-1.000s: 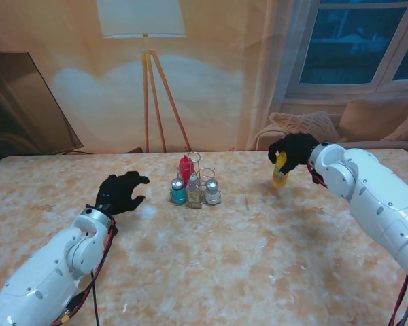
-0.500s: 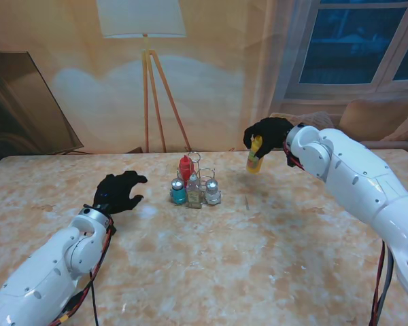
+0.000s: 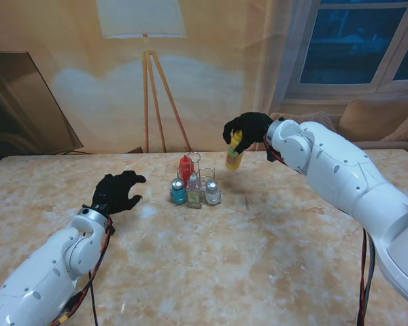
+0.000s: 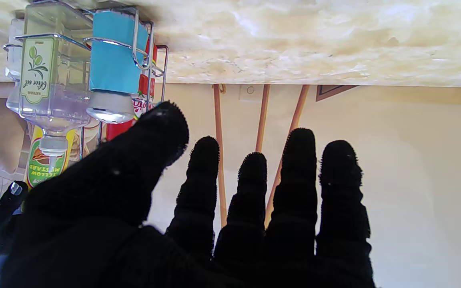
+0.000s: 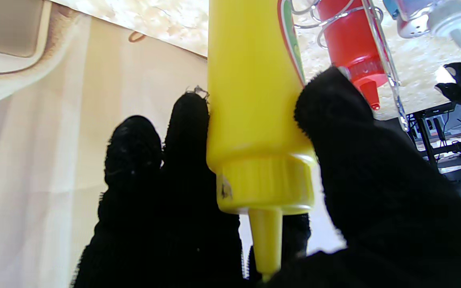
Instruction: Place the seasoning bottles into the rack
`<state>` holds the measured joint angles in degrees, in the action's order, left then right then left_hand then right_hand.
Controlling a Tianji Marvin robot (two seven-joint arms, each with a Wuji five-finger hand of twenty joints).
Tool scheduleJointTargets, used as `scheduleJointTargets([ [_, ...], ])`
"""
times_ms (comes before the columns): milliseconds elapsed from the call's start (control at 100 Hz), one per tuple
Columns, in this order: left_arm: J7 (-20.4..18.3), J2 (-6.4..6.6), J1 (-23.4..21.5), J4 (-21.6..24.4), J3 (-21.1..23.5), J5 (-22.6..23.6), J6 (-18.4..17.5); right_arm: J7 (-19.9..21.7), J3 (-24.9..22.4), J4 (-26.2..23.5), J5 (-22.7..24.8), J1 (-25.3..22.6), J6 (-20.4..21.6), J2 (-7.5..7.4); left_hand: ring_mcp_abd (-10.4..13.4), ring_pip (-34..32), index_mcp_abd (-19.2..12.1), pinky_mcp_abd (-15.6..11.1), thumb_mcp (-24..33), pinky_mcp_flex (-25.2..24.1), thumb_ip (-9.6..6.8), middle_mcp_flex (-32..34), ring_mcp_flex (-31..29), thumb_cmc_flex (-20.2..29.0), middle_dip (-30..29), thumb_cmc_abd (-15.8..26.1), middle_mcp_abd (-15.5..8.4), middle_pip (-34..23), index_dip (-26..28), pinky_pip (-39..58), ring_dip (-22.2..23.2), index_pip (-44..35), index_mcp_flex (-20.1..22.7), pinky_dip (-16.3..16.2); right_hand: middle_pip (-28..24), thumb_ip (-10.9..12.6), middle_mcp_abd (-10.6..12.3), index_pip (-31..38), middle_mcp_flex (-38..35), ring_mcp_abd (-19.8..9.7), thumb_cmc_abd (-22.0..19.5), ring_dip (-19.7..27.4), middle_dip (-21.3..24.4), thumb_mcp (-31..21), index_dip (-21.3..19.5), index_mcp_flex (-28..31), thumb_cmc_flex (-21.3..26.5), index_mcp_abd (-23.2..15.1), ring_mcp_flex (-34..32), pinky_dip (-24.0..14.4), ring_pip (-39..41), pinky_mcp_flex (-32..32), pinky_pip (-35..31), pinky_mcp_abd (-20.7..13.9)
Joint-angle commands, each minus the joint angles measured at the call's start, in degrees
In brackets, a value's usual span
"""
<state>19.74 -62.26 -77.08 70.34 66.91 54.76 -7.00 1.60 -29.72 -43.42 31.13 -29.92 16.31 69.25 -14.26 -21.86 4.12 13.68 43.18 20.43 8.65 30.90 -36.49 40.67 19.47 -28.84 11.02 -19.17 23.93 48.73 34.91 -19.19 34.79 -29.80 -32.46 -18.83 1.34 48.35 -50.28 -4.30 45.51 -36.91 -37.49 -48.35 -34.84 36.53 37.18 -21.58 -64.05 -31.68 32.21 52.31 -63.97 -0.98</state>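
Leftward travel is the change: over the last second the right hand (image 3: 248,129) has carried the yellow mustard bottle (image 3: 234,153) from out at the rack's 3 o'clock side in to a spot just off its 2 o'clock, held in the air clear of the table (image 3: 258,258). Its fingers are clamped around the bottle near the cap, nozzle pointing up toward the palm (the right wrist view shows thumb and fingers pressing on opposite sides). The rack (image 3: 194,185) sits at the middle of the table and already holds a red bottle (image 3: 185,167), a blue shaker (image 3: 179,191), a clear oil bottle (image 3: 194,191) and a silver-topped shaker (image 3: 212,191). The left hand (image 3: 119,192) has barely shifted; it rests at the rack's 9 o'clock with fingers spread, holding nothing. Judging by this, the mustard is the last bottle to go in, and what is left is to bring it over a free ring beside the red bottle and lower it upright.
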Motion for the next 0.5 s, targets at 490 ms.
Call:
scheduleJointTargets([
  [490, 0.1, 0.01, -0.4, -0.3, 0.6, 0.4, -0.2, -2.1, 6.0, 8.5, -4.9, 4.7, 4.2, 7.51, 0.4, -1.0, 0.2, -0.8, 2.3, -0.3, -0.49, 0.4, -1.3, 0.7, 0.1, -0.9, -0.5, -0.6, 0.0, 0.5, 1.2, -1.0, 0.7, 1.6, -6.9, 2.5, 7.2, 9.9, -6.3, -8.9, -4.3, -2.0, -3.7, -9.5, 0.0, 4.8, 11.5, -0.5, -4.2, -1.6, 5.7, 1.1, -1.3, -4.4],
])
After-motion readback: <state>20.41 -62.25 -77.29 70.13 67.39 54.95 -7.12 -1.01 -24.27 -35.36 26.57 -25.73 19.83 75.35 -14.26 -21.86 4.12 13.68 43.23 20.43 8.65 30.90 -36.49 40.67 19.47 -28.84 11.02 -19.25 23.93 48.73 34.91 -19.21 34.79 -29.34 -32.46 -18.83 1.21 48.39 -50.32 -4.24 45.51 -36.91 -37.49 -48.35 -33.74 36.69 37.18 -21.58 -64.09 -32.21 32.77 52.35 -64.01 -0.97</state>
